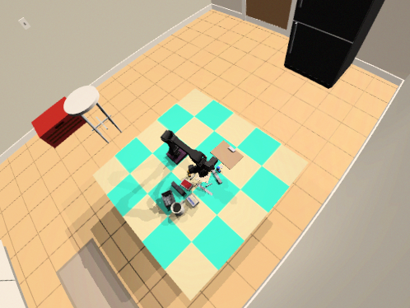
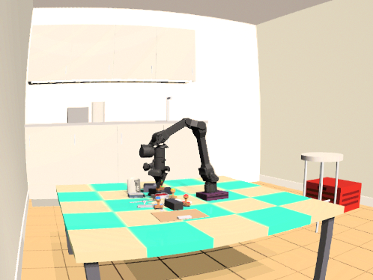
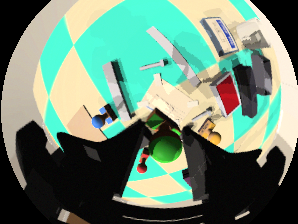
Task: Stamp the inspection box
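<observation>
Between the dark fingers, clamped shut on it: the green-knobbed PASS stamp (image 3: 164, 147), held clear above the worktop (image 2: 112, 243); long axis upright, knob toward the wrist camera, printing face downward and hidden, so no telling whether inked or dry.

Up and to the right of the knob in the wrist view, near but not beneath: the red ink pad (image 3: 228, 95); from the top view, likewise just off to one side of the fingers, toward the cluttered end of the worktop (image 1: 186, 184); probably a short sideways shift and a straight descent if inking is the step in hand.

On the opposite side, away from the clutter: a brown board (image 1: 226, 154), lying flat, with a small pale block near its far edge; from the exterior view, nearer the camera than the fingers, with the block (image 2: 184, 217) on the board's (image 2: 165, 215) front half; a blue-knobbed stamp and a red-knobbed stamp standing between; the card itself the cream sheet nearly under the held stamp, a shorter carry than to the pad.

Worth keeping upright all the way; likely a smeared or partial print from any tilt, given so small a box.
</observation>
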Robot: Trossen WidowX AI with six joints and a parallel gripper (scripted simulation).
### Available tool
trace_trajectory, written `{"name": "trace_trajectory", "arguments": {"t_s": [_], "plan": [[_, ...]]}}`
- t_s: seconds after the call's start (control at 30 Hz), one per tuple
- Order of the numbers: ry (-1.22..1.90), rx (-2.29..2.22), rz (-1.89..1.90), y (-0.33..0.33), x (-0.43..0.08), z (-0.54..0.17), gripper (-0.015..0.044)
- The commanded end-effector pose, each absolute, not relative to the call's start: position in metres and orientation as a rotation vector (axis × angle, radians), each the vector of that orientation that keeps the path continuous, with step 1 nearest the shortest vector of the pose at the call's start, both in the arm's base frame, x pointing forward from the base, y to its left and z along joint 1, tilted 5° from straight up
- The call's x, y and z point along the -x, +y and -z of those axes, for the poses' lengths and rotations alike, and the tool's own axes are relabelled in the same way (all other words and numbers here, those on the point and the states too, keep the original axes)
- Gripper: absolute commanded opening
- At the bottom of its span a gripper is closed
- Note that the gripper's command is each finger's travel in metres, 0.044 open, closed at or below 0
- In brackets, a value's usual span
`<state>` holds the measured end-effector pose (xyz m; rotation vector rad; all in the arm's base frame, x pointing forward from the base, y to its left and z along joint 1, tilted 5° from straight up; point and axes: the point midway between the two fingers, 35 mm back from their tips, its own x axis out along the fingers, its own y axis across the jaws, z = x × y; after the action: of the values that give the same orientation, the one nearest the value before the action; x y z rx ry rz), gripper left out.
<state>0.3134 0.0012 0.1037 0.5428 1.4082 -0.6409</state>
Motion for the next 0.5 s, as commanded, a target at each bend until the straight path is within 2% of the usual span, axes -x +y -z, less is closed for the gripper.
{"name": "trace_trajectory", "arguments": {"t_s": [0.0,0.47], "plan": [[1.402,-0.546,0.645,-0.007,-0.318,-0.108,0.0000],[1.395,-0.544,0.653,-0.091,-0.348,-0.118,0.0000]]}}
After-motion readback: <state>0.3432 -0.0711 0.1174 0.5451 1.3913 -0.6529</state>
